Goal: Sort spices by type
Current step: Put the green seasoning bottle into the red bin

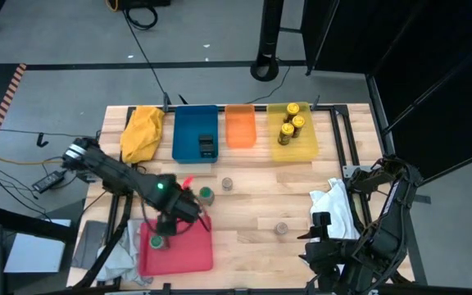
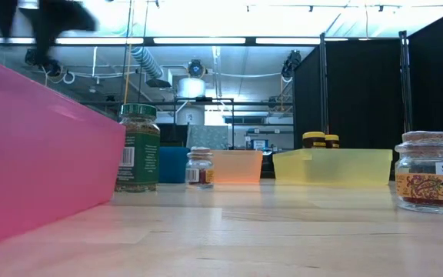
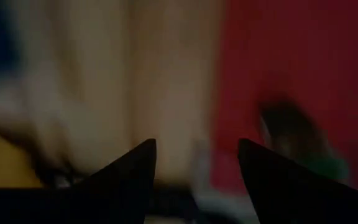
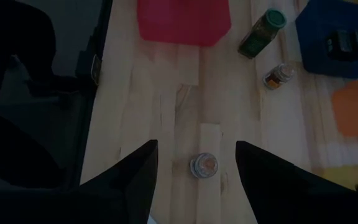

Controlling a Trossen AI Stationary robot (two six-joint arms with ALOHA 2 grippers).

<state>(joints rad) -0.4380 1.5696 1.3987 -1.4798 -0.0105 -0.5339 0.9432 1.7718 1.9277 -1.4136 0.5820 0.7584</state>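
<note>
Left pincer (image 1: 193,210) is hovering wide and empty at the red tray's (image 1: 188,250) edge, green-lidded jar (image 1: 206,194) just beside: rigid, light, likely slippery, best gripped across its body; right pincer (image 1: 316,242) idling half-open

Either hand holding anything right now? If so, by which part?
Nothing held. The left hand is open over the red tray, a green-lidded jar lying in it. The right hand is open and empty, above a small grey-topped jar.

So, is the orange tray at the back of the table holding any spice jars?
No. In the high view the orange tray shows only its bare floor, while the yellow-lidded jars stand in the yellow tray beside it.
</note>
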